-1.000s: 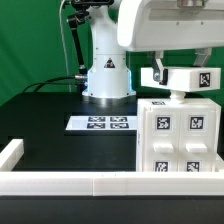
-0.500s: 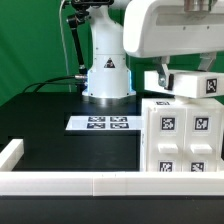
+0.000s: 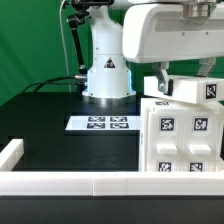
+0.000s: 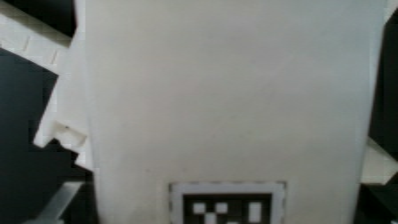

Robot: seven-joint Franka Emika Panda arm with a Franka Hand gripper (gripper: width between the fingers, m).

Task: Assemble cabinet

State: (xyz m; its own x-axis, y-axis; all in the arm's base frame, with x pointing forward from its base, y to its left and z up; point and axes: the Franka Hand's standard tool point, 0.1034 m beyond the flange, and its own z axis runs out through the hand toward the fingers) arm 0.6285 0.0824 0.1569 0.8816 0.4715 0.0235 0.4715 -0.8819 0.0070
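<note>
Right now the large white box-shaped plastic cabinet, dotted with square black-and-white tags, stands on the black desk at the exterior view's right, near the marker board. Just above it, the gripper is clamped on a smaller white tagged plastic block, held tilted. I can't tell if block and cabinet touch.

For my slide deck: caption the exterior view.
Franka arm and a tagged white panel above the cabinet; marker board on the black table.

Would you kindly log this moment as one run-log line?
arm: over cabinet | tagged white part: at cabinet top | gripper: clamped on white part | marker board: on table
</note>
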